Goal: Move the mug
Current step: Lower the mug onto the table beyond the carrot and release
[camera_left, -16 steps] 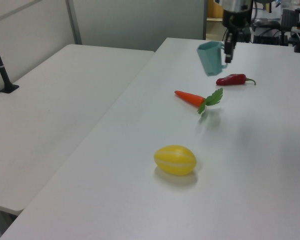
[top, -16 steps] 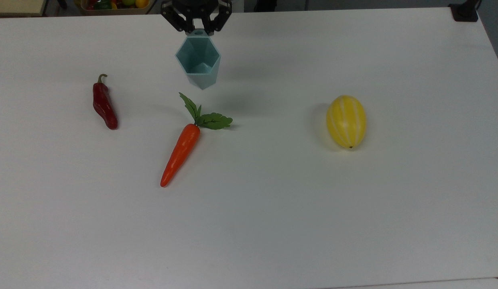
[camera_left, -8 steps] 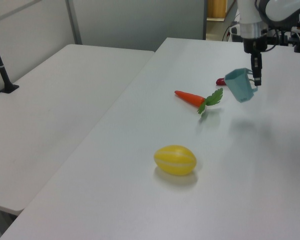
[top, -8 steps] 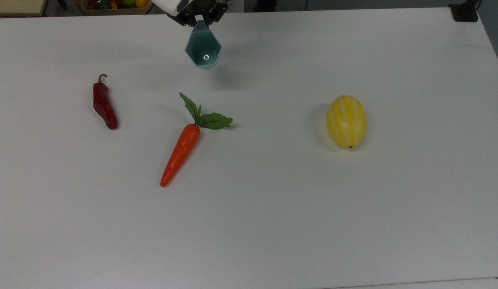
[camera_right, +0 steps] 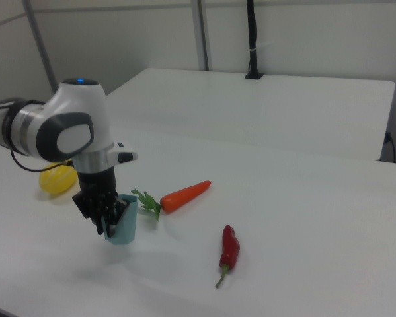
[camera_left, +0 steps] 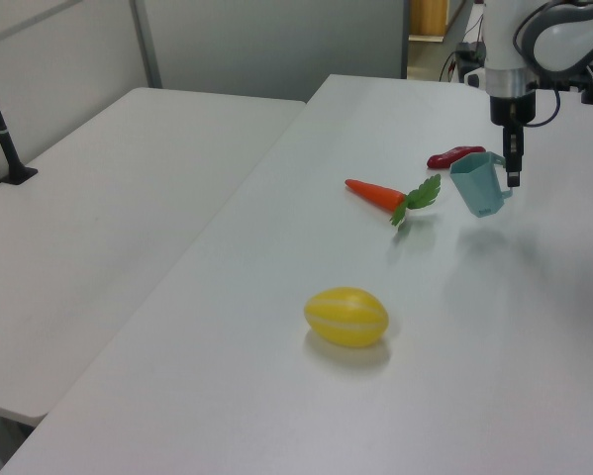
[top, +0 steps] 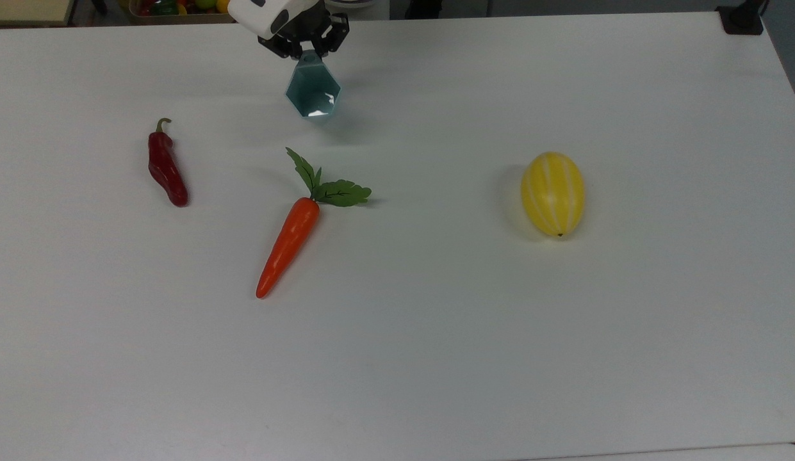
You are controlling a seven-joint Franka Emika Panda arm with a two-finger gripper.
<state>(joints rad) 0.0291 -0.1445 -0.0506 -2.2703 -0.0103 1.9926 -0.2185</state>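
The pale teal faceted mug [top: 314, 96] hangs tilted from my gripper [top: 305, 52] near the table's far edge in the top view. The fingers are shut on the handle at its side. In the left view the mug [camera_left: 477, 184] sits to the right of the carrot's leaves, with the gripper [camera_left: 514, 170] pointing straight down beside it. In the right view the gripper [camera_right: 108, 221] covers part of the mug [camera_right: 125, 229]. The mug's base is still a little above the white table [top: 435, 352], not touching it.
A red chilli [top: 166, 168] lies at the top view's left. An orange carrot [top: 288, 246] with green leaves lies just in front of the mug. A yellow striped melon [top: 553, 193] rests at the top view's right. A second white table [camera_left: 108, 218] stands alongside.
The mug has come down toward the table and moved toward the table's far edge in the top view. It is still tilted, still held in the gripper.
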